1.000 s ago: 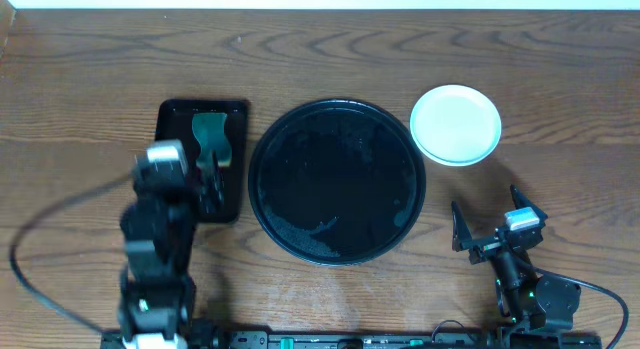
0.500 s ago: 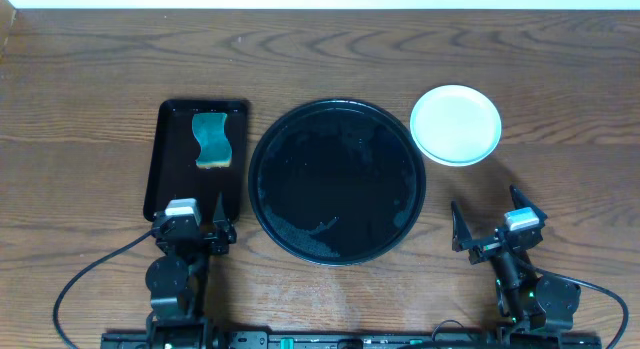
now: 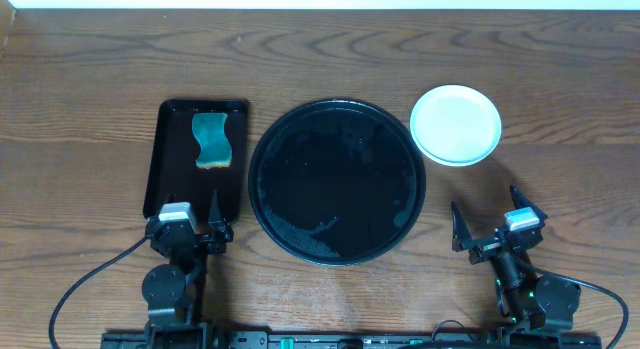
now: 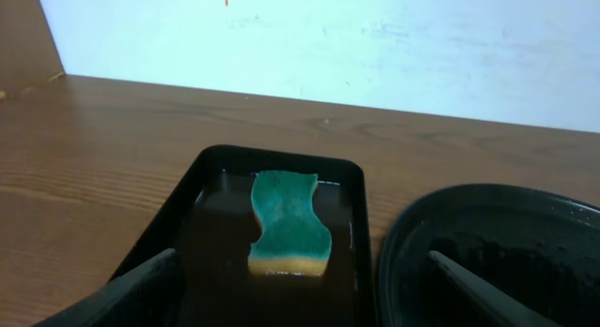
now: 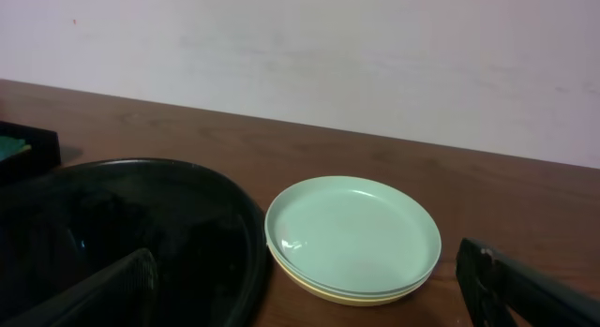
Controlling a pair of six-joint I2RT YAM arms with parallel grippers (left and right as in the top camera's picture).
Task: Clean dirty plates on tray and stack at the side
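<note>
The round black tray (image 3: 337, 181) lies mid-table, wet and glossy, with no plate on it. The plates (image 3: 456, 124) sit stacked on the wood to its right. In the right wrist view the stack (image 5: 353, 235) shows mint plates on top and a pale yellow one underneath, all clean. My left gripper (image 3: 185, 221) hovers open at the near end of the rectangular tray, holding nothing. My right gripper (image 3: 487, 211) rests open near the front right, short of the stack. Both wrist views show empty gaps: left gripper (image 4: 305, 304), right gripper (image 5: 314, 304).
A small rectangular black tray (image 3: 160, 169) at the left holds a green-and-yellow sponge (image 3: 211, 139), seen ahead in the left wrist view as the sponge (image 4: 291, 211). The round tray's rim (image 4: 394, 243) sits just right of it. Cables trail at the table's front edge.
My left arm has drawn back from over the rectangular tray to its near end, uncovering the sponge. The right arm and the plates have not moved.
</note>
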